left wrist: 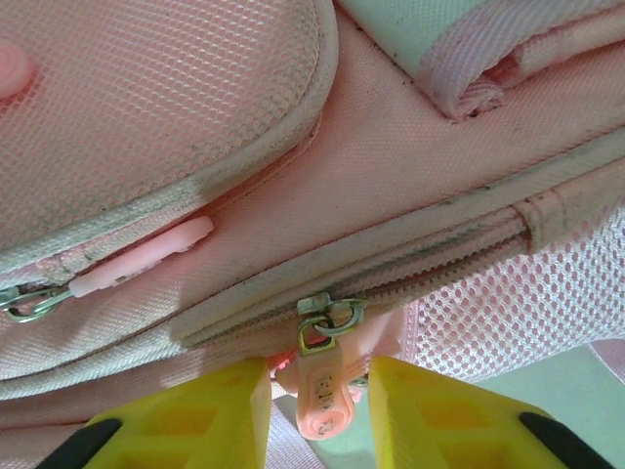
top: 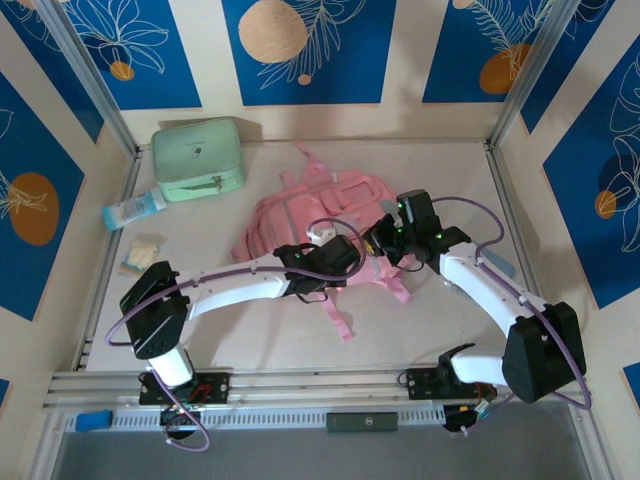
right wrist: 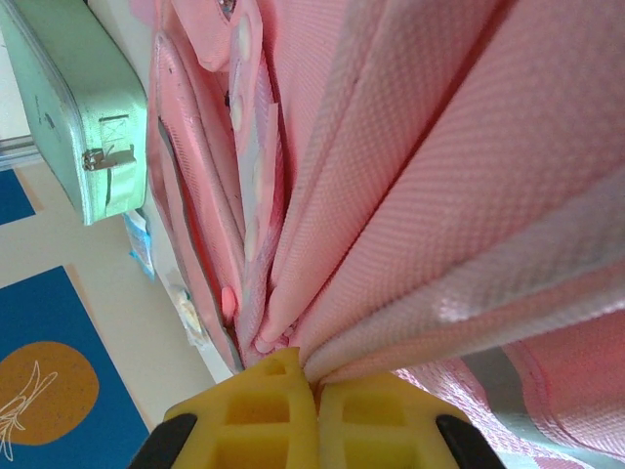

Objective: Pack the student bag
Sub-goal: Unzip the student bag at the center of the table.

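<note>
Two hands work at the student bag (top: 320, 205), which lies flat near the middle of the desk (top: 440, 330), with one pink strap trailing toward the arm bases. The left hand (left wrist: 320, 401) sits at the bag's near edge with its yellow fingers (left wrist: 195, 420) a little spread, one on each side of a pink zip pull (left wrist: 322, 386) that hangs from a metal slider on a closed zip; a narrow gap shows between the pull and each finger. The right hand (right wrist: 314, 386) is pressed together on a gathered fold of the bag's pink fabric, pinching it at the bag's right side, and the cloth fans out from the fingertips. A mint green case (top: 198, 158) stands at the far left of the desk, apart from the bag; a blue and white tube (top: 133, 210) and a small pale packet (top: 140, 255) lie near the left edge
</note>
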`<control>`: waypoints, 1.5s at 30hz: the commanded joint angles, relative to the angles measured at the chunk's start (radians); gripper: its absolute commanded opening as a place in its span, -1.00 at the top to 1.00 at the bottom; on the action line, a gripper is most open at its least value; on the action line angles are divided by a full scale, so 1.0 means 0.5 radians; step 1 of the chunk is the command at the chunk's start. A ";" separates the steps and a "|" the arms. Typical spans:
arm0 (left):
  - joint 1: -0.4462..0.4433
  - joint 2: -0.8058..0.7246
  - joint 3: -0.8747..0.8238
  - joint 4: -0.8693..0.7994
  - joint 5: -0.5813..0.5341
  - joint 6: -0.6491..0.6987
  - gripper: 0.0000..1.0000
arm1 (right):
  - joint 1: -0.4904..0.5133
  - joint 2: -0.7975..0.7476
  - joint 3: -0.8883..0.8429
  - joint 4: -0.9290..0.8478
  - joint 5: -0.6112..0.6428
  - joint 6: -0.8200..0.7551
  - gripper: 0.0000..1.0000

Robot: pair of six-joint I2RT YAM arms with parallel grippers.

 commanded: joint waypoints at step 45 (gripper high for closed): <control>0.122 -0.310 -0.420 0.154 0.593 0.350 1.00 | -0.448 0.716 0.793 -0.260 -0.551 -0.863 1.00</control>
